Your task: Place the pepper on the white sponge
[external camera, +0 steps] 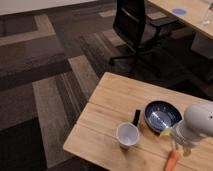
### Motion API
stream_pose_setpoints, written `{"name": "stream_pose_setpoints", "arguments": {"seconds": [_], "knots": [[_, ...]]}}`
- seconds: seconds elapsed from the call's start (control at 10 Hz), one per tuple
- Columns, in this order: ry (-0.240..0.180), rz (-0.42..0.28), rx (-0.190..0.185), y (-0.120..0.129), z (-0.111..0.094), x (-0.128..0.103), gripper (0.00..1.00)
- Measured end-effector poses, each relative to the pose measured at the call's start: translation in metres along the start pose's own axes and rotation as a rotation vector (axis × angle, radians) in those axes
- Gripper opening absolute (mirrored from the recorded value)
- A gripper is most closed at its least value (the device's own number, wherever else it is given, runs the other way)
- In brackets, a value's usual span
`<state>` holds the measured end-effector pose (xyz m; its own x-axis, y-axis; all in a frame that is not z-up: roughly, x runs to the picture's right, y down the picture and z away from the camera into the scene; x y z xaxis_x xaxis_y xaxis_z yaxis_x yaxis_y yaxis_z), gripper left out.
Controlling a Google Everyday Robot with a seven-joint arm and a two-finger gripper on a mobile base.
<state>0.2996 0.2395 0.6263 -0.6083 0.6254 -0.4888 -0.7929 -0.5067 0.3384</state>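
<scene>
Camera view: the gripper hangs low over the table's near right part, jaws apart with nothing seen between them. Just below it lies the pepper on the wood, its long axis running towards the near edge, slightly slanted. A yellowish gripper finger peeks out at the arm's left side, beside the dark blue bowl. The thick white arm reaches in from the right. The light wooden table stands on striped carpet, a black office chair behind.
</scene>
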Motion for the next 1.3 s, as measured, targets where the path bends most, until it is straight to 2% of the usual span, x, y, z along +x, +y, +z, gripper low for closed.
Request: {"name": "stream_pose_setpoints", "arguments": {"seconds": [0.3, 0.5, 0.7, 0.9, 1.0, 1.3], "knots": [[0.014, -0.047, -0.027, -0.003, 0.022, 0.01, 0.65], [0.001, -0.068, -0.027, -0.015, 0.038, 0.004, 0.65], [0.009, -0.105, -0.014, -0.021, 0.055, 0.006, 0.65], [-0.001, -0.14, 0.025, -0.033, 0.067, 0.005, 0.65], [-0.001, -0.151, 0.03, -0.034, 0.069, 0.006, 0.65], [0.026, -0.328, 0.023, -0.025, 0.082, 0.02, 0.65]]}}
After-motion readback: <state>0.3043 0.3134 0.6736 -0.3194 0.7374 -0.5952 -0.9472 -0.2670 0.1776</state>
